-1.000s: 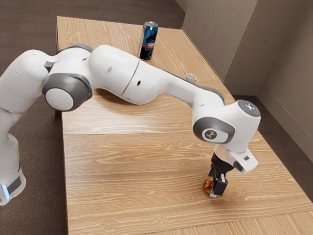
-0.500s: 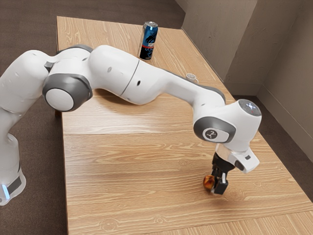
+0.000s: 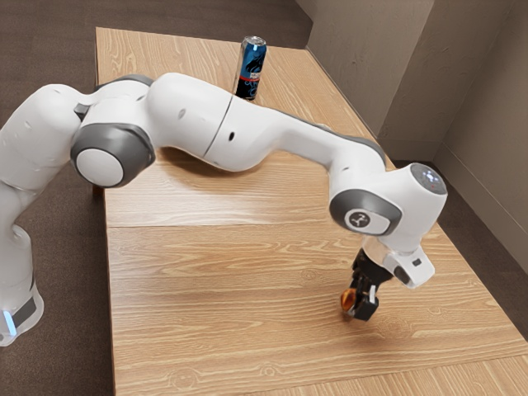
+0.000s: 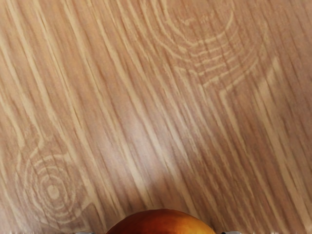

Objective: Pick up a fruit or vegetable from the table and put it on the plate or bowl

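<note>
exterior view, lower right of the frame: the fingers [image 3: 368,306] look closed on the fruit [image 3: 350,299], just above the worktop [image 3: 214,280]. wrist view: the fruit [image 4: 161,222] sits close beneath the fingers; an off-centre grip could let it slip and roll.

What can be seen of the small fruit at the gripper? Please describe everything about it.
The fruit is small and round, with smooth, glossy skin, orange-yellow shading to dark red, like a peach or an apple; I cannot tell which. No stem shows. It sits between the black fingers of the gripper, which is shut on it from two sides. It hangs toward the exterior view's right, seemingly just above the wooden table, with a soft shadow beneath.
</note>
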Tool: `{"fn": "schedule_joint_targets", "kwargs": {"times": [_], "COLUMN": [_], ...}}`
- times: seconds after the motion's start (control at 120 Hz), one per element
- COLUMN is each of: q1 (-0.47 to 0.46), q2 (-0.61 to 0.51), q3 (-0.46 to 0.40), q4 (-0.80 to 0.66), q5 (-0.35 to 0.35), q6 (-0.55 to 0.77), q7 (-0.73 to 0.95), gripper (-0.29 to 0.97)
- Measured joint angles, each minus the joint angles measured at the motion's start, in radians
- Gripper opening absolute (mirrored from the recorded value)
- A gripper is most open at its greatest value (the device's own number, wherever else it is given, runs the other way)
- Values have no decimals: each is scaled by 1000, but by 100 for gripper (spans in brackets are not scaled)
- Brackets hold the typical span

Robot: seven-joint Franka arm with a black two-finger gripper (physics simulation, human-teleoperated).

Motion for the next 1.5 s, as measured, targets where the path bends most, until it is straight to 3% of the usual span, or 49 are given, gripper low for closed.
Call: {"fn": "schedule_joint_targets", "kwargs": {"times": [0.133, 0.375, 0.583, 0.8, 0.967, 1.5], "q1": [0, -2, 15, 87, 102, 301], "q2": [-10, -148, -159, -181, -362, -457], "q3": [36, 354, 531, 572, 593, 605], "q4": [73, 147, 150, 147, -44, -239], "q5": [10, 39, 40, 32, 32, 48], "q6": [-27, -122, -169, -210, -224, -227], "q7": [-1, -1, -1, 0, -13, -35], "gripper": [31, 32, 32, 32, 32, 32]}}
